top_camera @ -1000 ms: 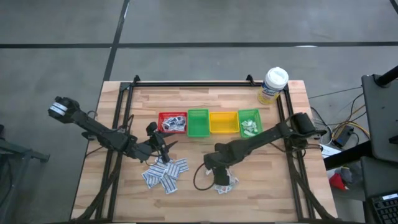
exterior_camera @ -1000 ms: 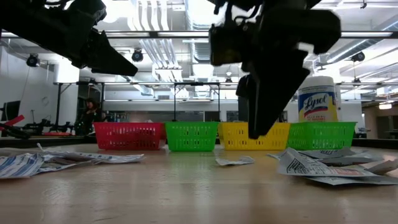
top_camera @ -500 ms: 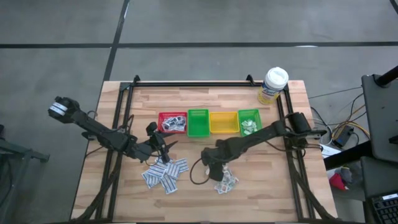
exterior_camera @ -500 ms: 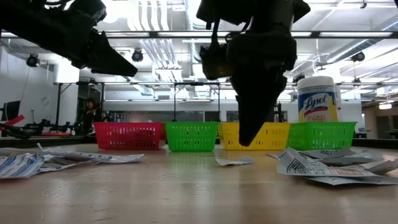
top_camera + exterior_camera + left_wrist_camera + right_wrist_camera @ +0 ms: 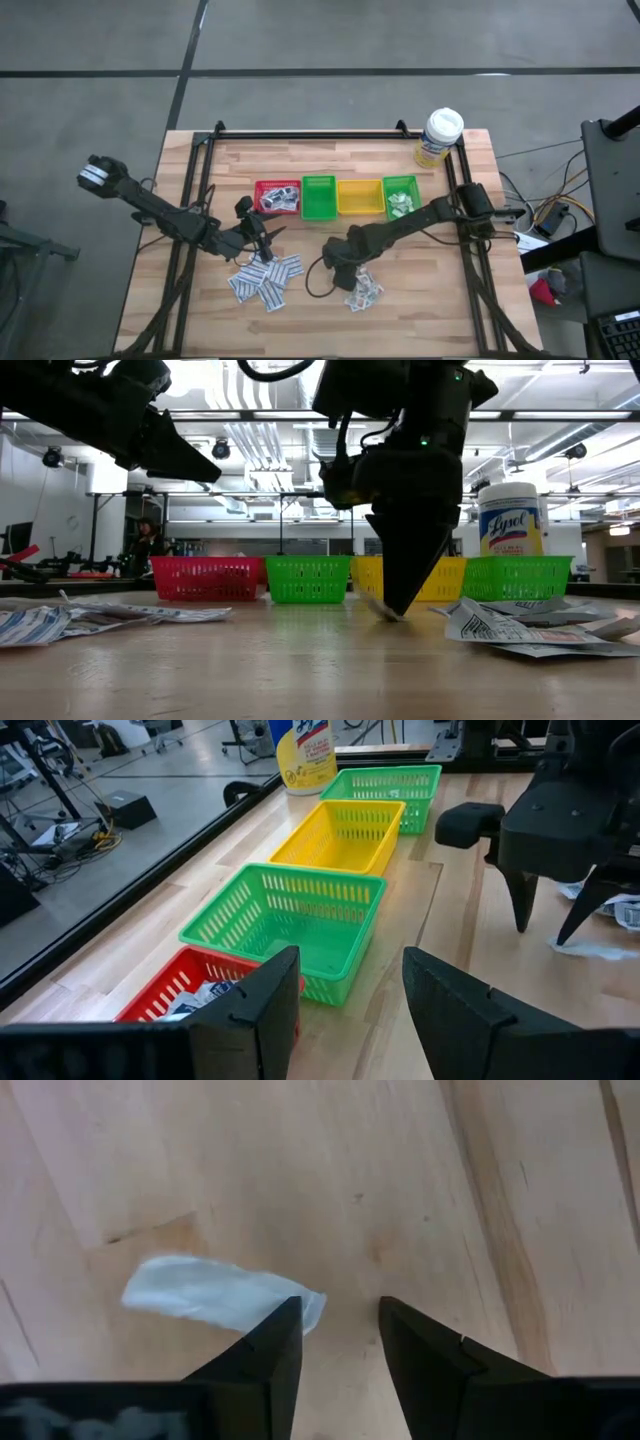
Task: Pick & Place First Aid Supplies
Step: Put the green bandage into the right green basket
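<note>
Wooden planks, pale and smooth, make up the table (image 5: 440, 300) that everything is set on. Right at the tips of the right gripper (image 5: 340, 1342) a small white packet (image 5: 215, 1295) is seen, lying flat on the wood. One finger (image 5: 270, 1355) touches its end, and the jaws are part open with nothing pinched between them yet. The tips are pointed down, most likely so that the thin paper can be nipped by its edge. Just beside this gripper, a little heap of packets (image 5: 362, 292) is spread out. They are flat, crinkly and printed in grey and blue.

Farther off, a second heap of packets (image 5: 265, 280) is left near the left gripper (image 5: 262, 232), which is held above the wood with its jaws part open and empty, as if waiting.

Beyond both grippers, four small plastic baskets are lined up side by side, likely for sorting: a red bin (image 5: 277, 197), a green bin (image 5: 318, 198), a yellow bin (image 5: 358, 197) and another green bin (image 5: 401, 197). Their walls are made of open mesh. Past them, a white-capped bottle (image 5: 439, 136) is stood at the table's corner.
</note>
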You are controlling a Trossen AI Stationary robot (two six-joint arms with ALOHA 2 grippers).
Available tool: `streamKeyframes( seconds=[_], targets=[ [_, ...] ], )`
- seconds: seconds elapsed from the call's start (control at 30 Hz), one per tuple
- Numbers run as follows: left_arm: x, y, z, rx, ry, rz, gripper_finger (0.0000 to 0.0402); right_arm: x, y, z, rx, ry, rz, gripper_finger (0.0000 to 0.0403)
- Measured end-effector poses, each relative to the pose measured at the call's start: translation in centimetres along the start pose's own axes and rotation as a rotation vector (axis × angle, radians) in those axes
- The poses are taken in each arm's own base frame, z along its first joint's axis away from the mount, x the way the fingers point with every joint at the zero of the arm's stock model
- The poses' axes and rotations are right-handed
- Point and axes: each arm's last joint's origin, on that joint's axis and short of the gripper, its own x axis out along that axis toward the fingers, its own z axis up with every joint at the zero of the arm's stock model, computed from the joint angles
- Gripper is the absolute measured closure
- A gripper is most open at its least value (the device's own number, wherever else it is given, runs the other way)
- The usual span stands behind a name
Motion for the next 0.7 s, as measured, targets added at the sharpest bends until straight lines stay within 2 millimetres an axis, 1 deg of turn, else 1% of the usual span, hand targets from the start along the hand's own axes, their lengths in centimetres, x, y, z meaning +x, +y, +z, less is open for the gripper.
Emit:
streamKeyframes(
  seconds=[0.17,0.33,0.7],
  targets=[
    [0.00,0.00,0.00,0.000,0.000,0.000,0.0221,0.29,-0.05,-0.03,0.004,-0.006,-0.027,0.0281],
    [0.00,0.00,0.00,0.000,0.000,0.000,0.0221,0.31,-0.17,-0.13,0.004,0.006,-0.037,0.0303],
    [0.00,0.00,-0.01,0.001,0.000,0.000,0.0221,0.34,-0.54,-0.50,-0.003,0.036,-0.088,0.0389]
  ],
)
